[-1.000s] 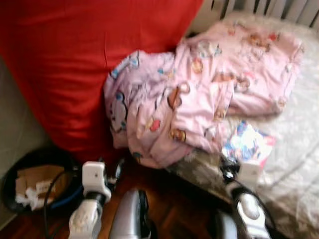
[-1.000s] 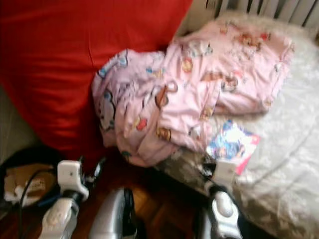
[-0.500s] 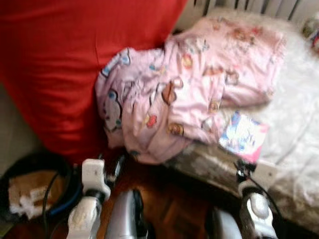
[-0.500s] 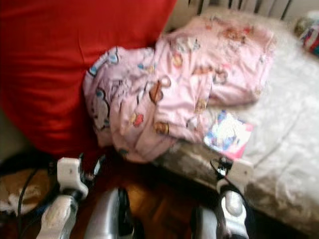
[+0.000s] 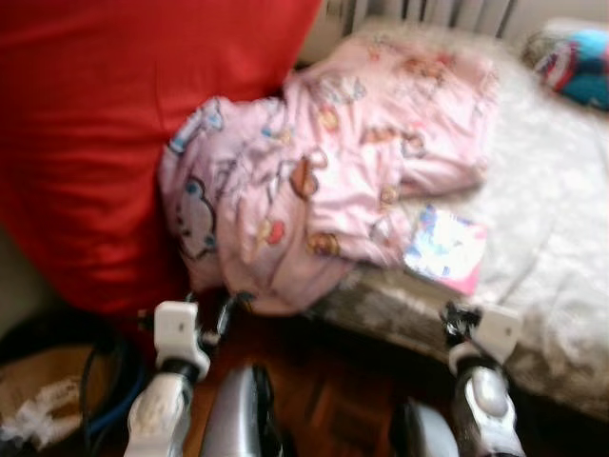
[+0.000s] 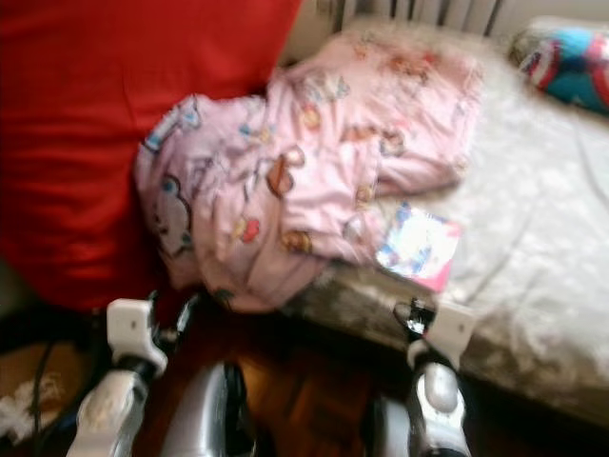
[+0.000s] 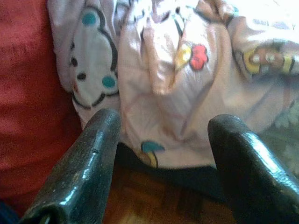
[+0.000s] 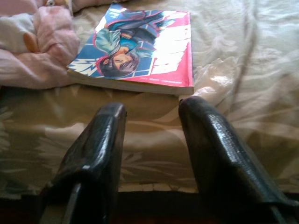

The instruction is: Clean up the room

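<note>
While both claws hang spread and empty, right claw has edged away from the book — camera shifted.

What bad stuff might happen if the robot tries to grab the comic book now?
The comic book lies flat on the soft bedspread, so the open right gripper may pinch cloth instead of the book. One corner sits tucked against the pink blanket, which might snag and drag along. That blanket already droops over the bed edge and could slide down.
</note>
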Robot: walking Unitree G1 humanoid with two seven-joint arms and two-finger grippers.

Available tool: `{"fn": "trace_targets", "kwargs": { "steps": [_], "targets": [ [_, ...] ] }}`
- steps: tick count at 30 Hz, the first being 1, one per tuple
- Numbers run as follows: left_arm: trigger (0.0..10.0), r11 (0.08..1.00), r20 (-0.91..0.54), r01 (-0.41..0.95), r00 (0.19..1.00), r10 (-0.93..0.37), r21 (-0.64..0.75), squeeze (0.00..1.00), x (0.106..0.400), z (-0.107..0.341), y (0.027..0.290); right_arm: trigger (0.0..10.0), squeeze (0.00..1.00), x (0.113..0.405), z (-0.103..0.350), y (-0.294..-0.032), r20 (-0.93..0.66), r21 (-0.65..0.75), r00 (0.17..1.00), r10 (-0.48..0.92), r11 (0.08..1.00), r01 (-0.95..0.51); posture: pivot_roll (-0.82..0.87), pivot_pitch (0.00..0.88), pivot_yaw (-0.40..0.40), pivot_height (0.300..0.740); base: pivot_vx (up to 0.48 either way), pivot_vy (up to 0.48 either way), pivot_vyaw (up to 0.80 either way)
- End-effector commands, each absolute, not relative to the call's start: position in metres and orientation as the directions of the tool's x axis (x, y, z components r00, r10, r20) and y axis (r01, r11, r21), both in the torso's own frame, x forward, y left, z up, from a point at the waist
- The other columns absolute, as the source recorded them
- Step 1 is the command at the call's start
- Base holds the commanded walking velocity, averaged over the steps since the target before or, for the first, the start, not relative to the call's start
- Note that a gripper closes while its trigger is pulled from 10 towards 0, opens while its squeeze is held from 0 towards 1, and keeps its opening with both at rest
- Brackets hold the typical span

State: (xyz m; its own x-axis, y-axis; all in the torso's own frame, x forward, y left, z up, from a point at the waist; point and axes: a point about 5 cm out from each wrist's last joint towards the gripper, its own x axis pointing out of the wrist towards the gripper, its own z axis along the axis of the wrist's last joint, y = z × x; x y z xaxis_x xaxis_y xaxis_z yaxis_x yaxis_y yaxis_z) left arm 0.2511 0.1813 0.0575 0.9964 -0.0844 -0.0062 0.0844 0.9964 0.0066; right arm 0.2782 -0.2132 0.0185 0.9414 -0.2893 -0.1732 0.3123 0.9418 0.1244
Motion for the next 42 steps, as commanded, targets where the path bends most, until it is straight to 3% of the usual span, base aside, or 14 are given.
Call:
{"fn": "trace_targets", "kwargs": {
  "steps": [1, 28, 37, 42],
  "targets": [
    [10.0, 0.997, -0.008, 0.081, 0.997, -0.081, 0.002, 0.00, 0.2519, 0.0583, 0.1847, 10.0, 0.00, 0.2750, 0.0143, -0.2116, -0.189, 0.126, 0.938, -0.290, 0.940, 0.316, 0.12, 0.119, -0.006, 0.579, 0.285, 0.000, 0.00],
    [10.0, 0.996, -0.002, 0.085, 0.996, -0.085, -0.002, 0.00, 0.2527, 0.0591, 0.1842, 10.0, 0.00, 0.2767, 0.0130, -0.2083, -0.200, 0.138, 0.939, -0.280, 0.941, 0.309, 0.12, 0.118, -0.008, 0.579, 0.339, 0.000, -0.12],
    [10.0, 0.997, -0.006, 0.079, 0.997, -0.079, 0.002, 0.00, 0.2524, 0.0588, 0.1849, 10.0, 0.00, 0.2762, 0.0121, -0.2078, -0.206, 0.137, 0.937, -0.281, 0.940, 0.312, 0.13, 0.121, -0.009, 0.579, 0.000, 0.000, -0.70],
    [10.0, 0.996, -0.008, 0.085, 0.996, -0.085, 0.005, 0.00, 0.2518, 0.0585, 0.1839, 10.0, 0.00, 0.2759, 0.0132, -0.2079, -0.191, 0.127, 0.941, -0.280, 0.943, 0.307, 0.13, 0.123, -0.010, 0.579, 0.000, 0.000, 0.00]
  ]
}}
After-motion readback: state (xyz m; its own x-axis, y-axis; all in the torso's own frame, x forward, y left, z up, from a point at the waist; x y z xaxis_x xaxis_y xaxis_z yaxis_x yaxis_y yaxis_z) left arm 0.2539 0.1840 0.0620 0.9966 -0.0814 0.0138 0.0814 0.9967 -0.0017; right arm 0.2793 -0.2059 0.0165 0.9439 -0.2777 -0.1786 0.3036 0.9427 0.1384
